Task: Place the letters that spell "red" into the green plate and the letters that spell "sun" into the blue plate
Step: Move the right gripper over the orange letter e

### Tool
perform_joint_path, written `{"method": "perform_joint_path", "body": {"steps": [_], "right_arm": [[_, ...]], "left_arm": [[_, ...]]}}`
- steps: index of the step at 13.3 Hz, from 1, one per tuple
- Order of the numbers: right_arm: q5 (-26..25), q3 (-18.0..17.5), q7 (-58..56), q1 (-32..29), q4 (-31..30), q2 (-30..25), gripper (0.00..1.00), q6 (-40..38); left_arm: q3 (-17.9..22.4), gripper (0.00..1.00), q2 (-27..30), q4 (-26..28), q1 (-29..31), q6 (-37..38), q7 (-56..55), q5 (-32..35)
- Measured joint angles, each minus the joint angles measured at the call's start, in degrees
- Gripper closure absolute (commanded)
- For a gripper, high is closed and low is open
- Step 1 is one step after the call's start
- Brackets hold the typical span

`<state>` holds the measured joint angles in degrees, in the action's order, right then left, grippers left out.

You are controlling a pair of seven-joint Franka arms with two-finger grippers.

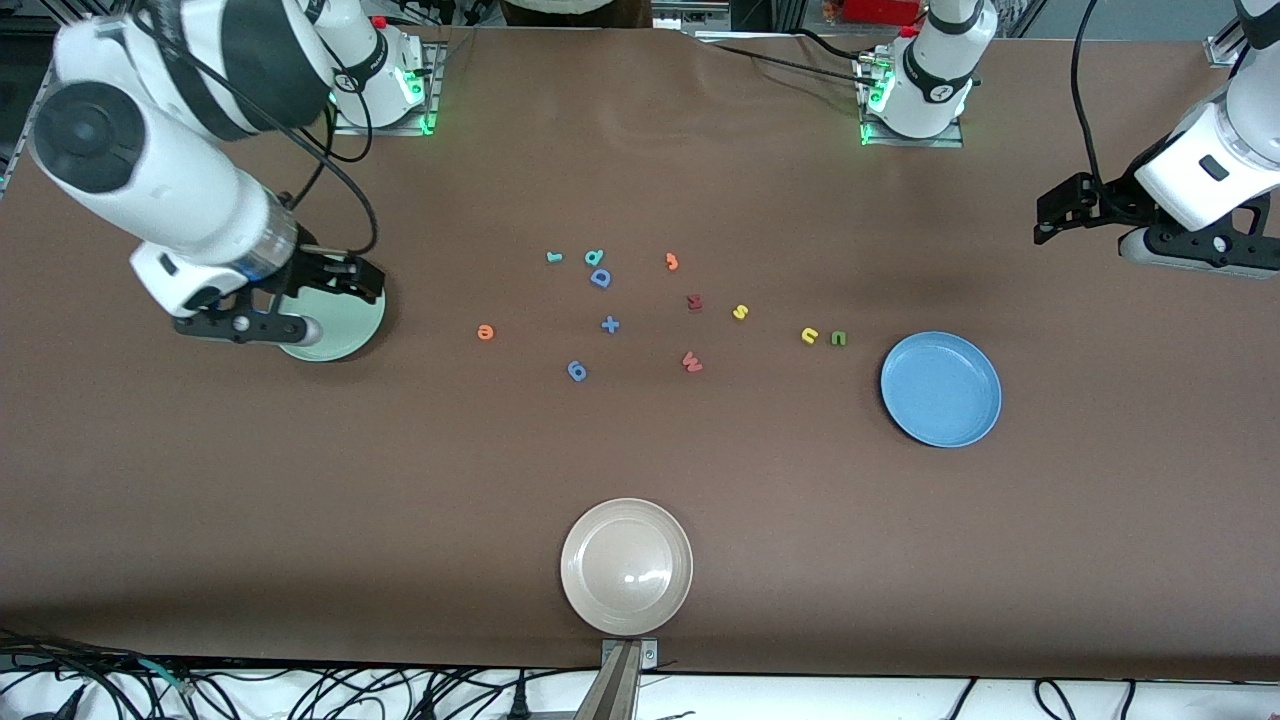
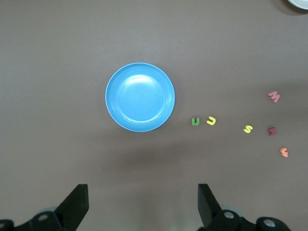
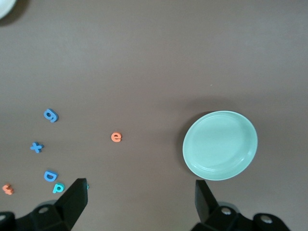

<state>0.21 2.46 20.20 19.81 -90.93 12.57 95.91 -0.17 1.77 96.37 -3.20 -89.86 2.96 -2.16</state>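
- Both end effectors hang spread and empty: the right end effector [image 1: 330, 285] over the green plate [image 1: 350, 330] at the right arm's end of the desk [image 1: 300, 520], the left end effector [image 1: 1060, 215] over bare desk at the left arm's end, farther from the front camera than the blue plate [image 1: 940, 388].
- Plates could be confused: a beige-white plate [image 1: 626, 567] sits nearest the front camera, and a drop there would count for nothing. Both target plates are empty.
- Decoys are the likeliest source of error. The teal "d" [image 1: 594, 257] lies just beside a larger blue "D" [image 1: 600, 278], so wide fingers may catch both or take the wrong one. An orange hooked piece [image 1: 672, 262] could pass for the orange "e" [image 1: 485, 332], which lies alone, nearer the green plate.
- Yellow "u" [image 1: 809, 336] and dark green "n" [image 1: 838, 339] sit close together near the blue plate; closing on one may nudge the other. The yellow "s" [image 1: 740, 312] lies near a dark red letter [image 1: 694, 302] and a pink "W" [image 1: 691, 362].
- Thin pieces such as the teal "r" [image 1: 554, 257] lie flat and, I judge, may slip from the fingers or skid away.
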Motion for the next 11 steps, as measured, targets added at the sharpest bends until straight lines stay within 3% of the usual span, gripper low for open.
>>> {"method": "perform_joint_path", "body": {"steps": [5, 9, 11], "right_arm": [[0.0, -2.5, 0.0, 0.8, -11.9, 0.3, 0.01, 7.0], [0.0, -3.9, 0.1, 0.8, -24.8, 0.5, 0.01, 22.4], [0.0, -4.5, 0.3, 0.8, -28.5, 0.7, 0.01, 27.0]], "left_arm": [[0.0, 0.00, 0.0, 0.0, 0.0, 0.1, 0.0, 0.0], [-0.1, 0.00, 0.0, 0.0, 0.0, 0.1, 0.0, 2.6], [-0.1, 0.00, 0.1, 0.0, 0.0, 0.1, 0.0, 2.9]]}}
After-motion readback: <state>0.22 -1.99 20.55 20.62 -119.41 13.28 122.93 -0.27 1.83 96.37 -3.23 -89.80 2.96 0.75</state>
